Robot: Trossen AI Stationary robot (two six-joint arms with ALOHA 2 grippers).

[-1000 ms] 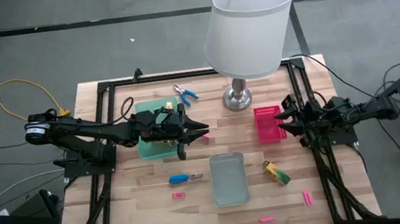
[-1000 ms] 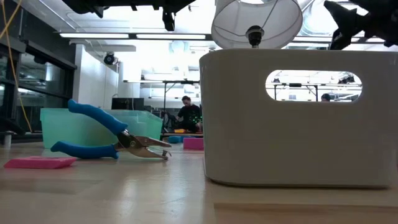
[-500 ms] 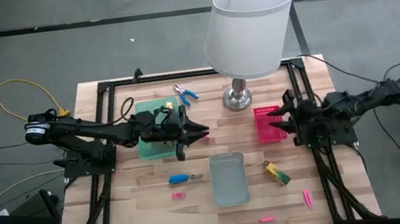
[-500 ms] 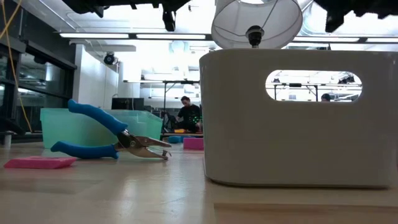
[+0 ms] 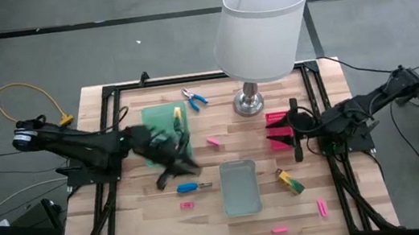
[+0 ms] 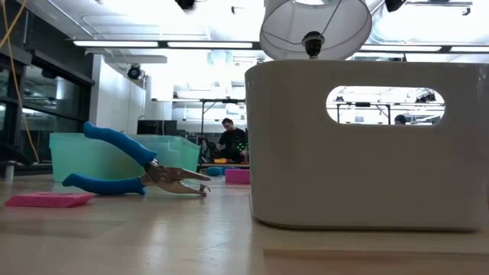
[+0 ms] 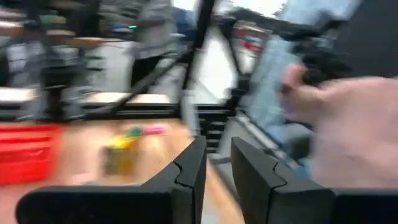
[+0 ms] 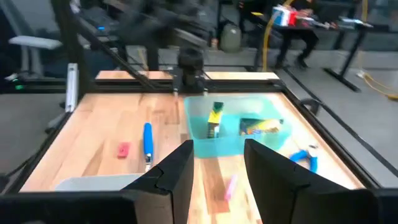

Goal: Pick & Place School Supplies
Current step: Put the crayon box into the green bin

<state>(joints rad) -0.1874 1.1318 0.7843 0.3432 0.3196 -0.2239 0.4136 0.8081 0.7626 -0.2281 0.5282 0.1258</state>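
Note:
My left gripper (image 5: 184, 168) hangs blurred above the table between the green tray (image 5: 161, 128) and the blue-handled screwdriver (image 5: 193, 187); its fingers (image 7: 217, 180) stand a little apart with nothing between them. My right gripper (image 5: 278, 131) is open and bare over the pink tray (image 5: 278, 115). Yellow-and-green pieces (image 8: 214, 119) lie in the green tray. A pink bar (image 5: 213, 142) lies flat at mid-table. The blue-handled pliers (image 5: 195, 97) lie at the far side. Another yellow-and-green piece (image 5: 289, 181) lies right of the grey tray (image 5: 240, 186).
A big white-shaded lamp (image 5: 259, 30) stands at the far middle on its metal foot (image 5: 248, 103). More pink bars lie near the front: one (image 5: 187, 206) below the screwdriver, two (image 5: 279, 229) (image 5: 321, 208) at the near right. A black frame (image 5: 103, 107) borders the table.
My left gripper has swung from above the mid-table pink bar toward the table's near-left, toward the screwdriver, turning as it went; the bar stays where it was. My right arm has risen and turned, its gripper staying over the pink tray.

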